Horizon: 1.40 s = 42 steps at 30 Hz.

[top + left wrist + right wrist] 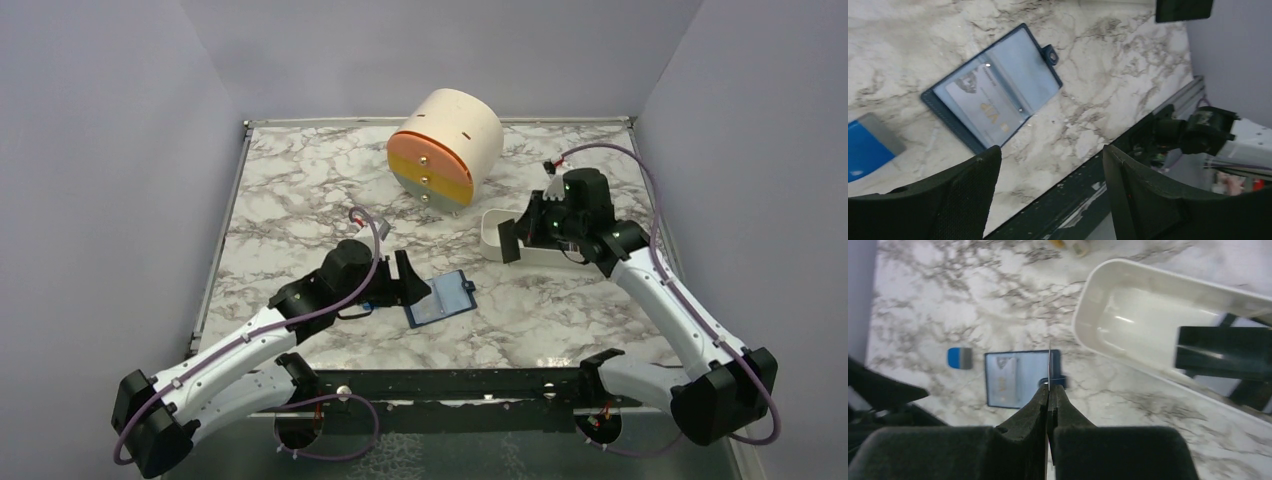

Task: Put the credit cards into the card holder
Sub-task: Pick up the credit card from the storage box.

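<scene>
Okay, card holder (1013, 75) lies open flat on the marble table (1108, 65), pale slotted inside facing up, with its snap tab (1050, 54) sticking out from one edge. One credit card (983, 107) sits in one half of it, pale with small gold marks.

My left gripper (1050, 152) hovers just beside the holder on its near-left side. The jaws are spread apart with nothing between them, only bare marble and the table's front rail under the gap. A small blue block (865, 150) with a grey end lies on the table just beside the holder, apart from it.

My right gripper (1049, 390) is pinched closed on a second card (1049, 360). That card is seen edge-on as a thin pale line rising from between the fingertips. This gripper hangs above the table near the left end of the white tray (1088, 305), well apart from the holder in the top view. A cream drum (455, 125) with an orange and yellow face stands further back.
</scene>
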Each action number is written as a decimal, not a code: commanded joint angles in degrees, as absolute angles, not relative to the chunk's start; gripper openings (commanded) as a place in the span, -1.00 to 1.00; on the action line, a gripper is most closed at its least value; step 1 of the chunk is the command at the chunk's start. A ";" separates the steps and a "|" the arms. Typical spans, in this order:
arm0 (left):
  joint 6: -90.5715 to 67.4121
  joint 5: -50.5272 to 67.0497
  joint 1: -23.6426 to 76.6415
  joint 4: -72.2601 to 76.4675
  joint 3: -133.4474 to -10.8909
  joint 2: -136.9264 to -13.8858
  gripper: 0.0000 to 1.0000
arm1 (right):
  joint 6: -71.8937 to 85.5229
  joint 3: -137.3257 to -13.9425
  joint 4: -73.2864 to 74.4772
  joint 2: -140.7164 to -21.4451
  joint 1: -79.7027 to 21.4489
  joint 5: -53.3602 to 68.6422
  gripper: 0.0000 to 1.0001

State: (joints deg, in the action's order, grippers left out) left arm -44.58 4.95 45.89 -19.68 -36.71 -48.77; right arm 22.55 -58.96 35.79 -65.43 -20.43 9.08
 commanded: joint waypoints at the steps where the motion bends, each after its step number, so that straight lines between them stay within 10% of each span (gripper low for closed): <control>1: -59.31 14.05 45.99 -3.13 -32.05 -46.88 0.48 | 31.18 -51.71 19.80 -62.03 -21.46 30.40 -0.98; 12: -62.72 19.24 46.05 14.42 -27.32 -49.72 0.14 | 51.27 -36.33 -12.17 -57.76 -22.76 49.18 -0.98; 29: -65.02 21.97 46.05 25.86 -31.39 -54.00 0.10 | 61.71 -34.08 -21.79 -57.89 -25.40 53.73 -0.98; 37: -65.57 21.81 46.05 27.33 -31.96 -54.57 -0.98 | 62.08 -32.25 -23.37 -58.78 -26.54 54.35 -0.98; 42: -65.48 21.33 46.05 27.25 -30.81 -54.51 -1.00 | 56.94 -33.04 -16.85 -58.53 -26.54 53.06 -0.69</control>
State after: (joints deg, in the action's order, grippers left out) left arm -65.49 20.43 45.87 24.80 -30.63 -54.48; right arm 60.93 -32.73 -20.43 -58.72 -25.91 52.16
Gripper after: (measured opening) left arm 0.012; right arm 0.089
